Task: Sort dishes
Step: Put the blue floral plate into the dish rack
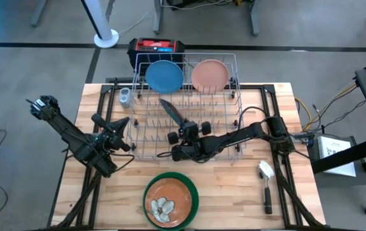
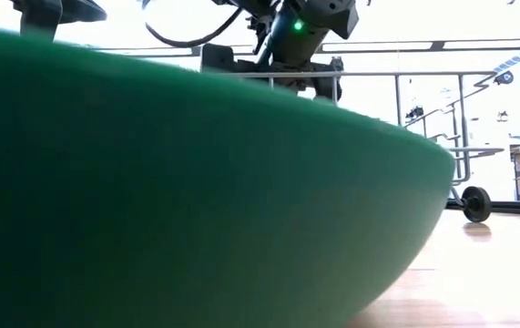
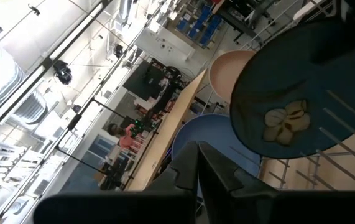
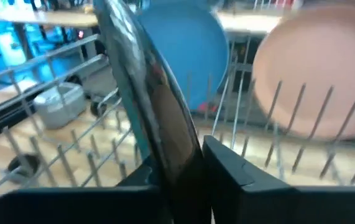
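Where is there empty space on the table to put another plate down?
Bare wood lies between the green plate and the brush, and along the front left corner of the table beside the left gripper. The wire rack is crowded at the back, with the blue plate and pink plate, and the right gripper over its middle.

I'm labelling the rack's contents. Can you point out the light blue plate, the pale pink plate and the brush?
light blue plate (image 1: 164, 76), high view, centre of its face.
pale pink plate (image 1: 209, 75), high view, centre of its face.
brush (image 1: 265, 170), high view, on its white head.
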Controlling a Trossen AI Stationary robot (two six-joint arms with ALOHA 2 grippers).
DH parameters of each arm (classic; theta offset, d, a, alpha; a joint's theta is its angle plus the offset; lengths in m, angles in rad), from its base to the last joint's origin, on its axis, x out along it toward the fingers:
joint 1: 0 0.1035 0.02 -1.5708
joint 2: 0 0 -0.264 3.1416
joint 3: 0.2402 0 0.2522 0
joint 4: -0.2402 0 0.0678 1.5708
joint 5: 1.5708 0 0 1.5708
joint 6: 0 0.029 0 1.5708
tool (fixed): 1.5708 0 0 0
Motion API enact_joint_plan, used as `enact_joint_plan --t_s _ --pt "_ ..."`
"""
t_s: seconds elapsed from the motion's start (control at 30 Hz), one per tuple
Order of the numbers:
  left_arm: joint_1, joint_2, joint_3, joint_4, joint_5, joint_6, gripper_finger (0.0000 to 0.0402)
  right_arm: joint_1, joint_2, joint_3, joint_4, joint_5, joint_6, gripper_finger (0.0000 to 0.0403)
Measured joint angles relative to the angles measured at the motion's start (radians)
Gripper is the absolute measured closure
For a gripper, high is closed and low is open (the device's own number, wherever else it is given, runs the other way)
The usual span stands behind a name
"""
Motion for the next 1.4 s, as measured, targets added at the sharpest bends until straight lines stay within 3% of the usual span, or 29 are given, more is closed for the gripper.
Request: enact_joint_plan --t_s 0.13,0.43,0.83,1.4 --pt "0.000 0.000 0.000 0.000 0.000 0.000 0.0401 0.000 0.000 0.000 -0.010 -0.033 0.012 0.0314" --pt "0.000 0.000 0.000 0.001 0.000 0.000 0.0401 0.000 0.000 0.000 -0.017 -0.034 0.002 0.0315" --pt "0.000 0.000 0.000 0.000 0.000 0.000 0.0401 0.001 -0.014 0.000 -0.020 -0.034 -0.028 0.0253" --pt "0.000 0.000 0.000 0.001 0.000 0.000 0.0401 0.000 -0.052 0.010 -0.024 -0.125 -0.040 0.0222"
